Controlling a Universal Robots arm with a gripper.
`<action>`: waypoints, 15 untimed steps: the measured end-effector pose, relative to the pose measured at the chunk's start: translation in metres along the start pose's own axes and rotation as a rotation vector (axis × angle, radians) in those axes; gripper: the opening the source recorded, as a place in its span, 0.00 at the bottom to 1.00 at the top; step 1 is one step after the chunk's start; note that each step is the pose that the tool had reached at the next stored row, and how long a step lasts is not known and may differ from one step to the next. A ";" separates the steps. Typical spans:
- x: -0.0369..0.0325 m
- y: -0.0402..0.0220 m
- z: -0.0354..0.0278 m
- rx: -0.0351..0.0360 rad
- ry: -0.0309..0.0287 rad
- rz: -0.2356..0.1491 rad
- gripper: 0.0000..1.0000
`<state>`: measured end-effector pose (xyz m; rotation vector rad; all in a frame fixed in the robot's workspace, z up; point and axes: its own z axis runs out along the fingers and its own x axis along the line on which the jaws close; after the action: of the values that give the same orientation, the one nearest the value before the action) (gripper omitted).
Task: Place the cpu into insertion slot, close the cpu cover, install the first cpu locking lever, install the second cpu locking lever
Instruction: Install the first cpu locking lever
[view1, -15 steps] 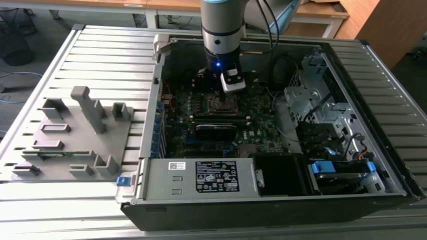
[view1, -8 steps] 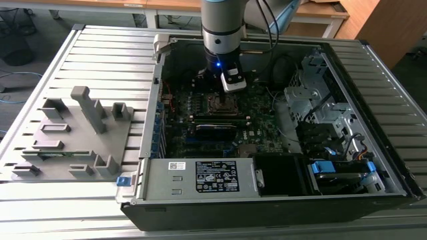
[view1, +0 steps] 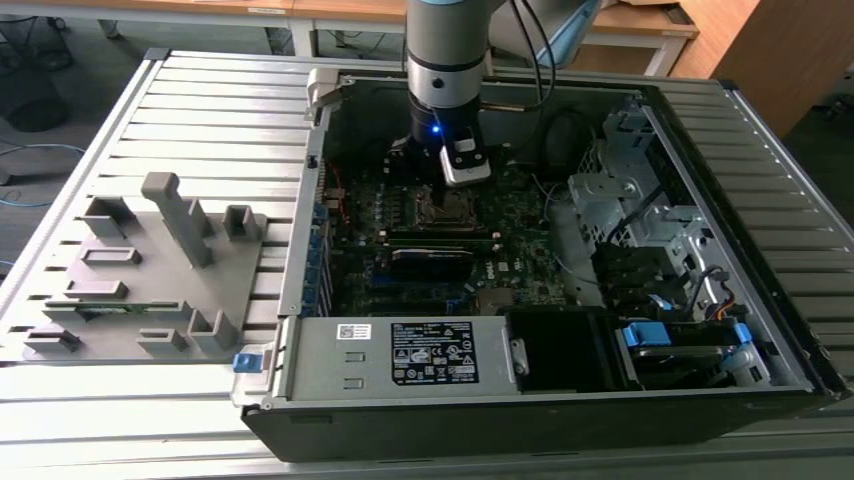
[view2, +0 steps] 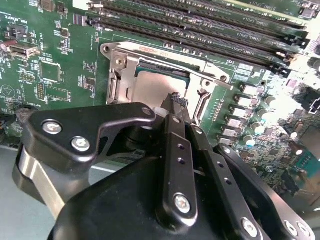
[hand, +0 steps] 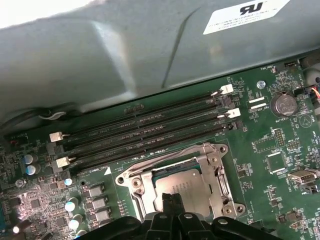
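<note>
- Exterior view: I see my arm coming straight down into the open computer case, its wrist vertical and the gripper just above the insertion slot near the middle of the motherboard.
- The case lies on its side on a slatted metal table; a grey fixture plate sits on the table towards the exterior view's left, and wooden desks stand behind.
- The power supply with its white-and-black label fills the near edge of the case.
- Second wrist view: the gripper has its two black fingers drawn together to a narrow tip; I cannot tell whether anything is pinched between them.
- That tip hangs over the near edge of the cpu, which lies flat in the slot, grey top up.
- The cpu cover lies down around the chip, its frame edges parallel to the long memory slots.
- First wrist view: the fingertips sit over the cpu, framed by the cpu cover.
- The memory slots run alongside the socket, between it and the grey case wall.
</note>
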<state>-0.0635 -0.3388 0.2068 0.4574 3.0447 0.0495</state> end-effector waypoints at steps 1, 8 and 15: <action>0.0000 0.0000 0.0000 -0.0001 0.0000 0.000 0.11; -0.0019 0.0006 0.0007 -0.0038 0.0025 -0.059 0.11; -0.0045 0.0014 0.0013 -0.0074 0.0064 -0.125 0.11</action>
<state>-0.0587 -0.3388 0.2058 0.2662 3.0706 0.0561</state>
